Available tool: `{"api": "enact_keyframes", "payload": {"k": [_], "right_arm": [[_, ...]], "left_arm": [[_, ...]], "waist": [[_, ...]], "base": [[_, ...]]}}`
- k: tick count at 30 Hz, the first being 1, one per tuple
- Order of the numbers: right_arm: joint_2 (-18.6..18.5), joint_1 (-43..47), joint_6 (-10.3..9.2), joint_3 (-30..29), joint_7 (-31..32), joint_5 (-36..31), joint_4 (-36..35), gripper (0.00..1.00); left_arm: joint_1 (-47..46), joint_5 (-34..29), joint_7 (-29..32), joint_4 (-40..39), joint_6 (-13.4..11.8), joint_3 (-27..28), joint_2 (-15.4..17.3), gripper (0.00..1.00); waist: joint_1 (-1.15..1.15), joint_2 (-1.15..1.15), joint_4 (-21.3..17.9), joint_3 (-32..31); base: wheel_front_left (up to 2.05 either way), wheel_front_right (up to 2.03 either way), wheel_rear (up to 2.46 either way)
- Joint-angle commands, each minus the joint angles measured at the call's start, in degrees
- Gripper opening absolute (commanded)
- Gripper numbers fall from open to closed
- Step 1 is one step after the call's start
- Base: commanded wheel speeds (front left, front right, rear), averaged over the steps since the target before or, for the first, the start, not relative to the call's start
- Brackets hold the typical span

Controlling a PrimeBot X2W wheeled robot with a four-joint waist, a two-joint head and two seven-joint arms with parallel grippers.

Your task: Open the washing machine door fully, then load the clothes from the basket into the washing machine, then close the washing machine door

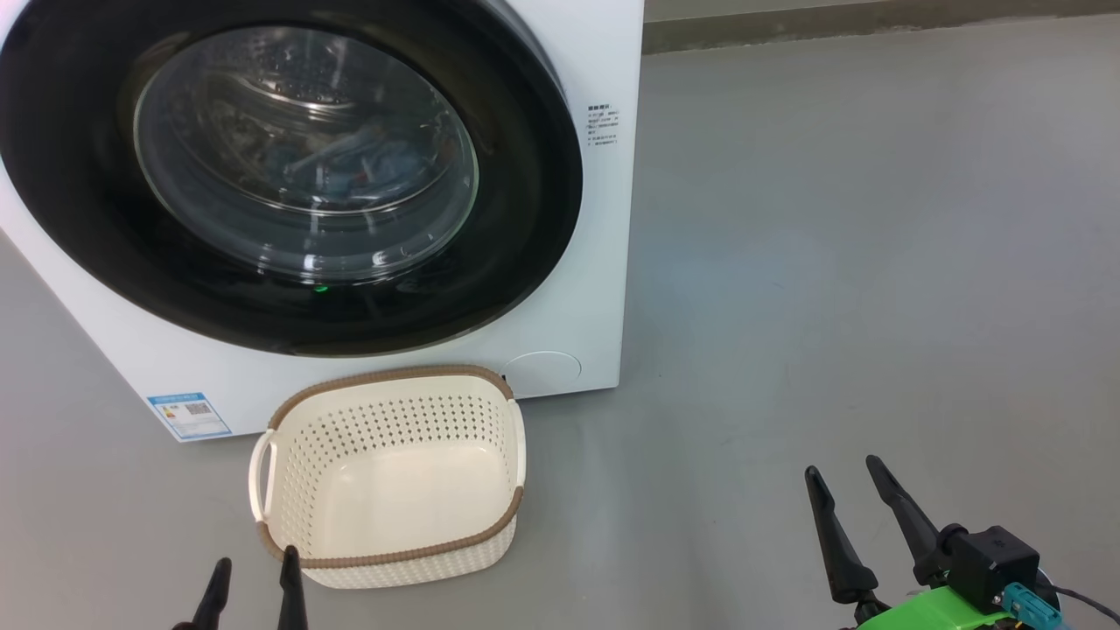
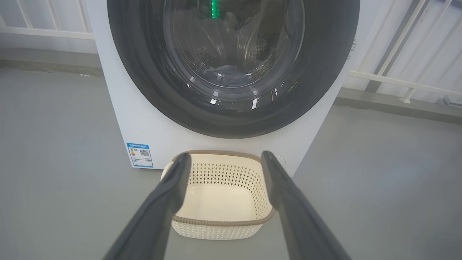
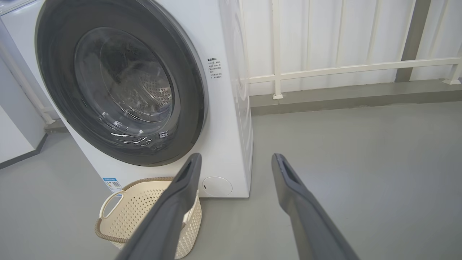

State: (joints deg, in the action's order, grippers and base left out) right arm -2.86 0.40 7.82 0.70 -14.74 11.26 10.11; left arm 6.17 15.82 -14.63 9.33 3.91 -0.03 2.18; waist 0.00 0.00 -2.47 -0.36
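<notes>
The white washing machine (image 1: 577, 289) stands on the grey floor with its round black washing machine door (image 1: 289, 175) shut flat against the front. Through the glass, blue clothes (image 1: 367, 162) lie inside the drum, also seen in the left wrist view as clothes (image 2: 225, 72). In front of it sits the cream basket (image 1: 389, 477) with a brown rim, holding nothing. My left gripper (image 1: 254, 564) is open just before the basket's near left corner. Well right of the basket, my right gripper (image 1: 844, 477) hangs open over bare floor. Both wrist views show nothing between the fingers (image 2: 166, 195), (image 3: 180, 195).
A blue label sticker (image 1: 188, 416) marks the machine's lower left. A white railing (image 3: 346, 68) and a low kerb run behind and to the right of the machine. Another white appliance (image 3: 14, 119) stands beside it in the right wrist view. Grey floor (image 1: 857, 262) spreads to the right.
</notes>
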Motion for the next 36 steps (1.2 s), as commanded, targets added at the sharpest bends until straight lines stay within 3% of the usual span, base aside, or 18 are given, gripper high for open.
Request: {"api": "enact_keyframes", "payload": {"k": [1, 36], "right_arm": [[-0.02, -0.72, -0.33, 1.26, -0.26, 0.42, -1.09, 1.00], [-0.02, -0.58, -0.33, 1.27, -0.26, 0.23, -0.77, 1.00]], "left_arm": [[-1.04, -0.60, -0.37, -0.89, 0.31, 1.54, 0.70, 1.00], [-0.40, -0.67, -0.37, -3.25, 0.66, 3.64, 0.70, 1.00]], "waist": [[0.00, 0.00, 0.02, 0.02], [0.00, 0.00, 0.37, 0.31]], "base": [[0.00, 0.00, 0.00], [0.00, 0.00, 0.00]]}}
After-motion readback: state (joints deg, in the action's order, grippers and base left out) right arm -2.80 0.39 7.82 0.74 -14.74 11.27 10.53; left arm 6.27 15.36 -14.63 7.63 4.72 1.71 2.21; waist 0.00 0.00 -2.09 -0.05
